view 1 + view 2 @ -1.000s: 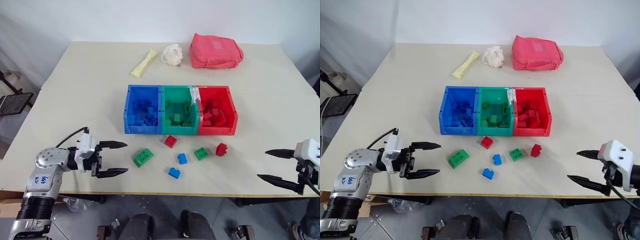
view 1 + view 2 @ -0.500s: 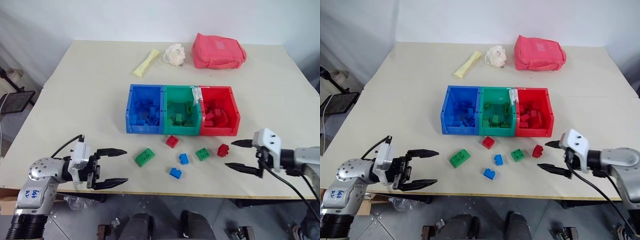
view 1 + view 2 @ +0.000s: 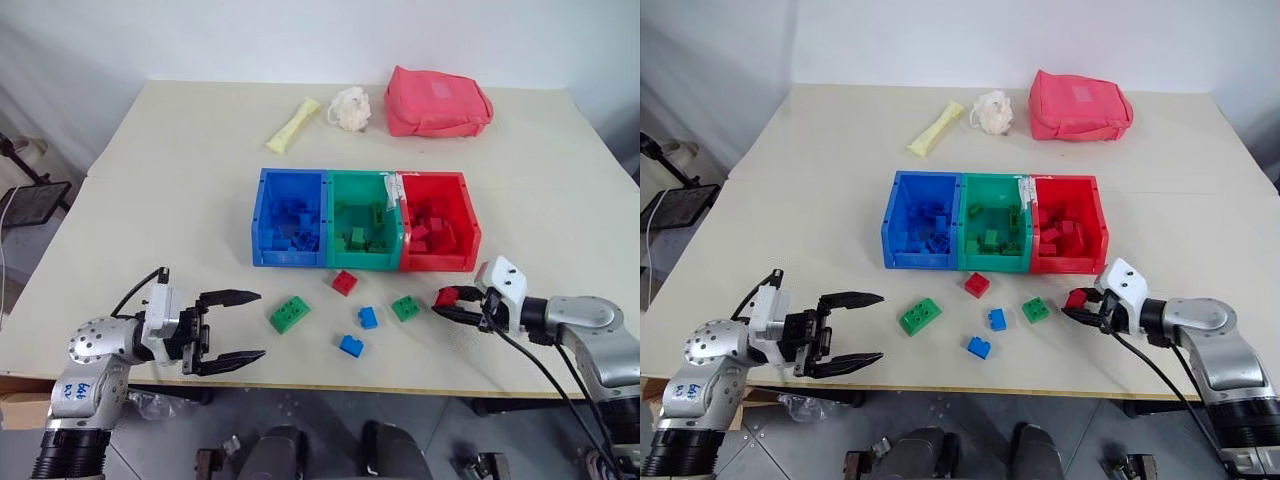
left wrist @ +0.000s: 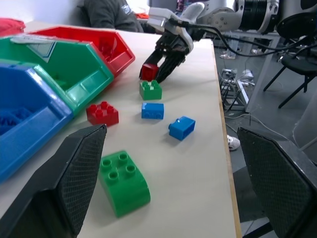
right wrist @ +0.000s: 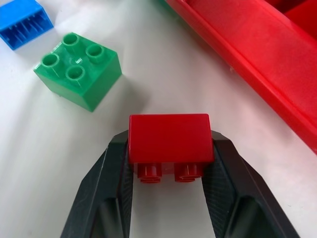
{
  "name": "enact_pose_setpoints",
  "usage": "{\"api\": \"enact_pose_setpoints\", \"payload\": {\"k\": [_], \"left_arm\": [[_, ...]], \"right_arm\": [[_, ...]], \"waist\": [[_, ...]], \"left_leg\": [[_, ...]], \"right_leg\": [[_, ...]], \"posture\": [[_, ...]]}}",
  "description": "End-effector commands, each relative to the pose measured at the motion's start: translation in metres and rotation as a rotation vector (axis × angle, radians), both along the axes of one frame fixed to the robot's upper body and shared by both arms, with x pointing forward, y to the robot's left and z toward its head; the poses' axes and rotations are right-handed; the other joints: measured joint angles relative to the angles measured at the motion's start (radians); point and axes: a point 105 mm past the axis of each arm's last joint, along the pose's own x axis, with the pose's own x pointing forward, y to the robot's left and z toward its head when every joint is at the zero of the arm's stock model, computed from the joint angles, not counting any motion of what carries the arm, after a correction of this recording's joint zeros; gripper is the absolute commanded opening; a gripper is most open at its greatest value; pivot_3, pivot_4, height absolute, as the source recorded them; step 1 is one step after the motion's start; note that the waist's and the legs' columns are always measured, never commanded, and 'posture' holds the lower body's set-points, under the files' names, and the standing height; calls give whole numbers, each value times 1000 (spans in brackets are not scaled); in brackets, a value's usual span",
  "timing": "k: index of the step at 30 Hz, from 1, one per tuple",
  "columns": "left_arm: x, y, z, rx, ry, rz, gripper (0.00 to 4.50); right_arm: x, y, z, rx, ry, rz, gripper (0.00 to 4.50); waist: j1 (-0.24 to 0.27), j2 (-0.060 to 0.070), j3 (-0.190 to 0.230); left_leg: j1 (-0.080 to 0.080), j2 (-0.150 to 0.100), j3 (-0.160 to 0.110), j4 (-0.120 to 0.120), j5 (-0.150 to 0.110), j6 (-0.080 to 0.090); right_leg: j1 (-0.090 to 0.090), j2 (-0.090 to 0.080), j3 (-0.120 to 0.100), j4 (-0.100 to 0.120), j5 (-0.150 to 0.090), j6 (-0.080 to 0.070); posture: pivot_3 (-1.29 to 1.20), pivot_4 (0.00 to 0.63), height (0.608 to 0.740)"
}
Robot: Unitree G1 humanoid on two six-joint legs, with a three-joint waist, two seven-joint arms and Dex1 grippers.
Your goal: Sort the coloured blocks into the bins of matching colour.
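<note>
A red block [image 5: 170, 138] is clamped between the fingers of the right gripper [image 3: 452, 303], just in front of the red bin [image 3: 441, 263] — on the table [image 3: 180, 200]. The left gripper [image 3: 238, 326] is held with fingers spread apart.

My right jaws are covering both flanks of the red block [image 5: 171, 138], so its sides are staying unseen. The red bin [image 5: 257, 59] is running off the wrist picture's edge. Bricks heaped inside the blue bin [image 3: 262, 225] are blending together, uncountable.
</note>
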Motion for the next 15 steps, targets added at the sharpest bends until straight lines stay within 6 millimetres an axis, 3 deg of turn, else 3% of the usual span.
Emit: {"api": "enact_pose_setpoints", "payload": {"k": [1,4,8,12,15], "left_arm": [[8,-3,7,-19,-41,31,4500],[23,-6,14,-45,-61,89,4500],[48,-12,25,-89,-70,192,4500],[60,-19,33,-126,-78,221,4500],[71,-24,36,-127,-79,230,4500]], "right_arm": [[2,4,32,42,-132,-27,1492],[8,7,54,61,-207,-55,1492],[30,6,103,119,-347,-128,1492],[57,4,126,147,-404,-199,1492],[79,9,132,146,-417,-219,2503]], "waist": [[1,0,0],[3,1,0],[1,1,1],[-2,0,1],[-4,0,2]], "left_leg": [[0,0,0,0,0,0],[0,0,0,1,0,0],[0,0,1,1,0,0],[0,1,1,1,0,-1],[0,1,3,1,0,-1]], "right_leg": [[0,0,0,0,0,0],[0,2,0,1,0,0],[-1,3,1,2,0,0],[-2,6,1,2,0,0],[-2,6,-1,2,0,0]], "posture": [[0,150,740],[0,150,740],[0,150,740],[0,150,740],[0,150,740]]}}
